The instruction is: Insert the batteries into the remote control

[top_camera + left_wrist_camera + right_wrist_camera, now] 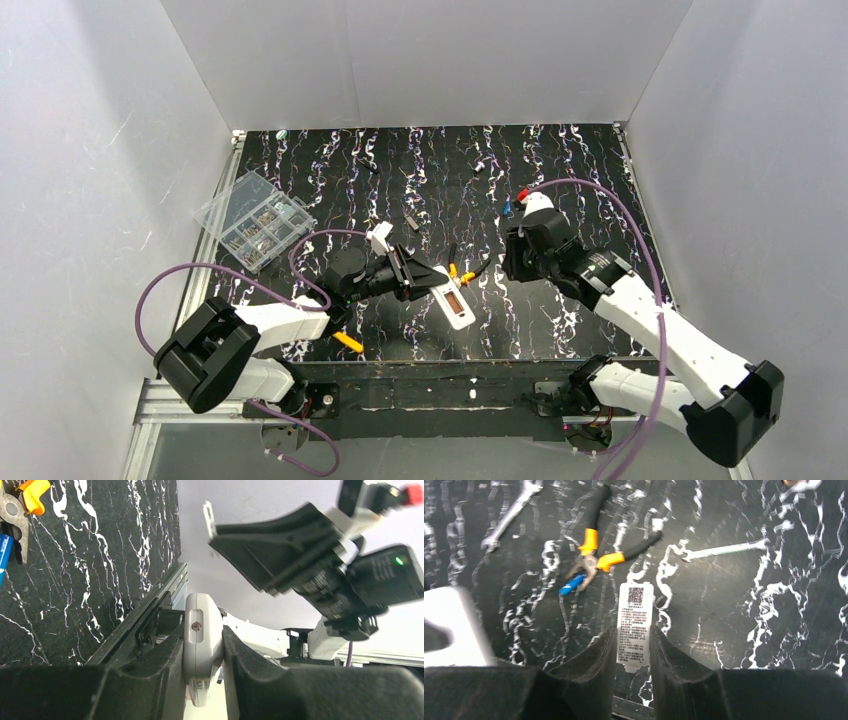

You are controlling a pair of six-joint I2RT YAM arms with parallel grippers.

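Black marbled table (560, 180) is carrying the work, and the step in hand is judged to be the gap between opening and loading. The left gripper (203, 650) is clamping the remote control (456, 302) near the table's six o'clock edge, with its brown recess facing up. The right gripper (634, 652) is pinching a white labelled panel (635, 615), probably the battery cover. One of the batteries (573, 584) is lying at the panel's ten o'clock, against the nose of the pliers (591, 555). The next move is calling for the right gripper to set the panel down and fetch that cell. A second cell is not showing clearly. A blue speck at the right gripper's twelve o'clock in the top view is reading too small to identify. The recess contents are not resolving.
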